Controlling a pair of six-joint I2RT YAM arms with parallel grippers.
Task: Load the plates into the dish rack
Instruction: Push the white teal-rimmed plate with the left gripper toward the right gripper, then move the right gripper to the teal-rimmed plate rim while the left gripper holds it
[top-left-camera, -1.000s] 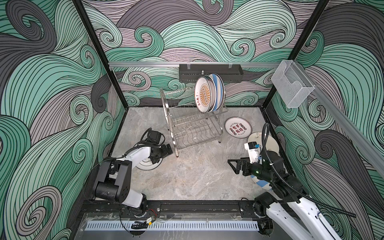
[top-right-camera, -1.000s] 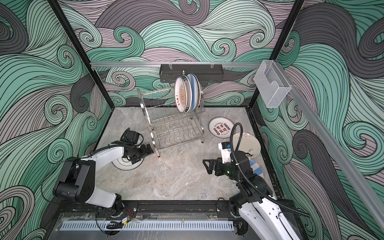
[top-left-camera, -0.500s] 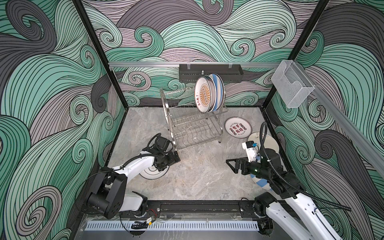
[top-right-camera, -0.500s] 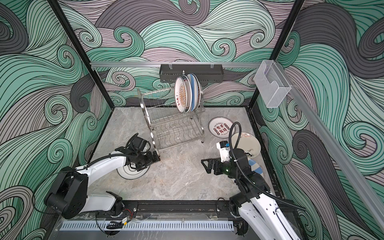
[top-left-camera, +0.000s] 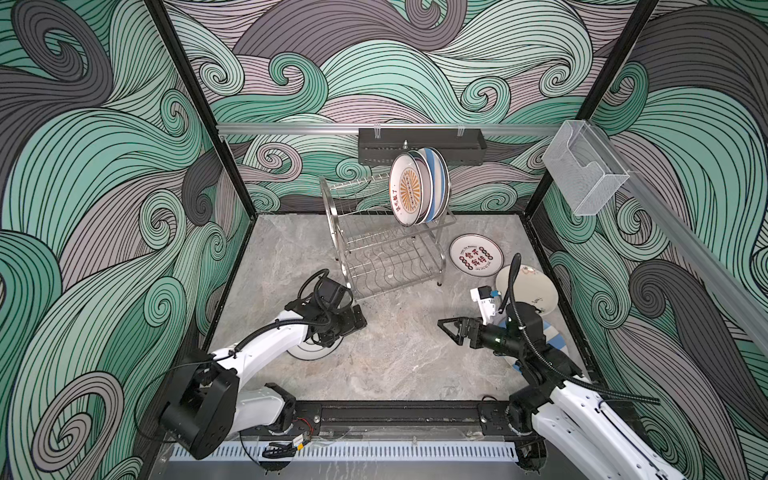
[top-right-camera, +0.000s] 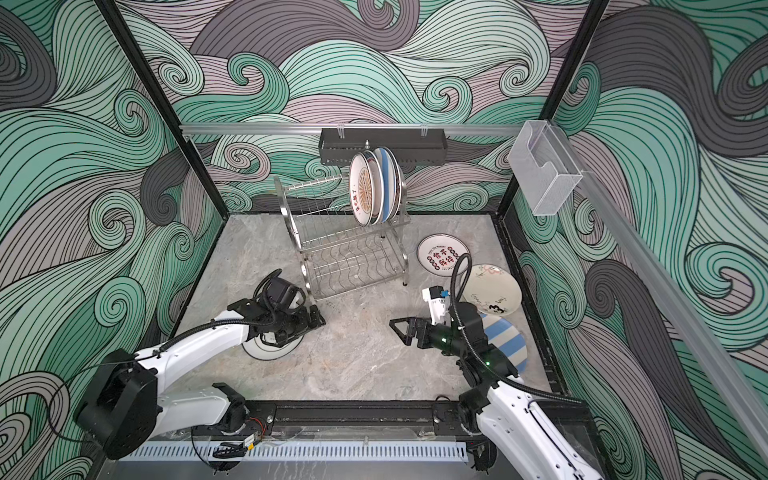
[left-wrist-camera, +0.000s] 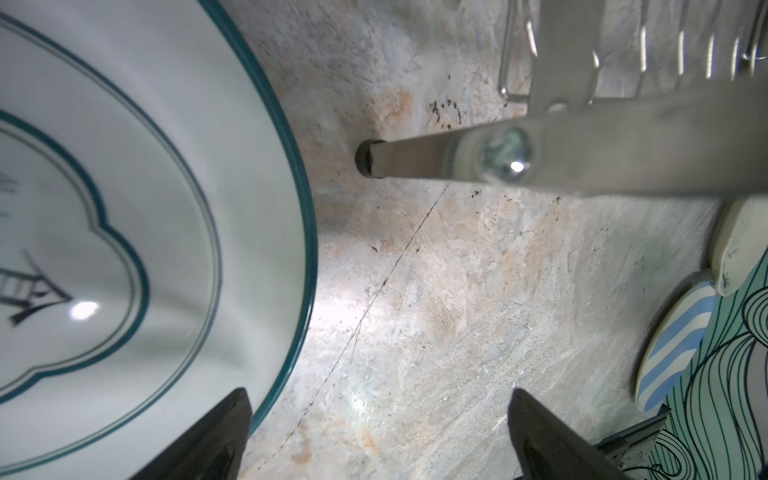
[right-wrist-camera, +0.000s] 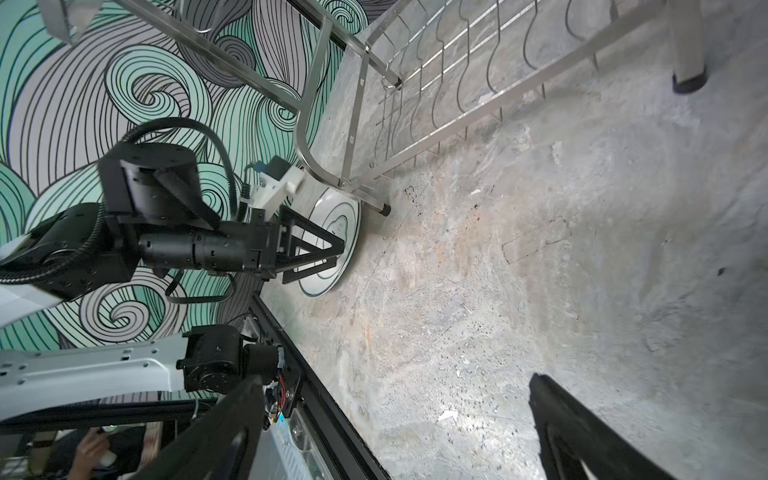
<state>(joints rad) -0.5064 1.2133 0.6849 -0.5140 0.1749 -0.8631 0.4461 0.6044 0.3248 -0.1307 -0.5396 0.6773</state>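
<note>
You are on the pick-up step. Your left claw (top-left-camera: 353, 323) hangs spread over the teal-rimmed plate (top-left-camera: 314, 354), which lies flat on the surface at lower left of centre, below the dish rack (top-left-camera: 386, 257). Next, pinch its rim, minding the rack leg (left-wrist-camera: 370, 160) just beside it. Your right claw (top-left-camera: 451, 328) is spread and empty.

Upright plates (top-left-camera: 409, 193) stand in the dish rack (top-left-camera: 390, 262), top tier; 3 flat plates (top-left-camera: 476, 259) lie right, 1 plate (top-right-camera: 272, 352) front-left

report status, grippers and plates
Left gripper open at rim of teal-rimmed white round plate, lying flat. Right gripper open, empty. Steel wire dish rack leg close beside it.
</note>
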